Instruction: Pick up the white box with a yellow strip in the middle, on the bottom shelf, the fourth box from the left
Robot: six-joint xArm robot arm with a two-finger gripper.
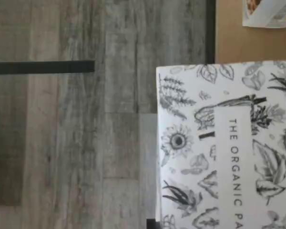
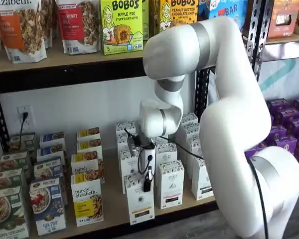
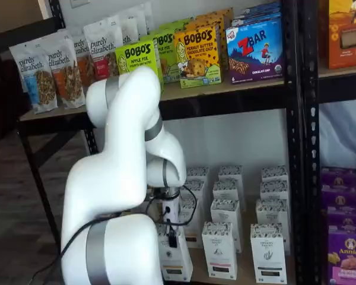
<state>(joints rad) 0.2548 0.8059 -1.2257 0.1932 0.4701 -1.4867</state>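
The wrist view shows the tall white carton's [image 1: 229, 148] leaf-patterned top (lettering included); the jaws are closed on it.

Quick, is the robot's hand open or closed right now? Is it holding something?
Hand: closed on the white box at the front of the bottom shelf.

Open floor [image 1: 86, 143] in front of the bottom shelf [image 2: 114, 211], free of obstacles in the wrist view. Flanked closely on the shelf: the white box [image 2: 139, 199] just beside a like white carton [image 2: 170, 183] on one side and the purely elizabeth box [image 2: 87, 201] on the other, more cartons packed behind. Clear headroom above the rows, under the upper shelf board [image 2: 65, 62].
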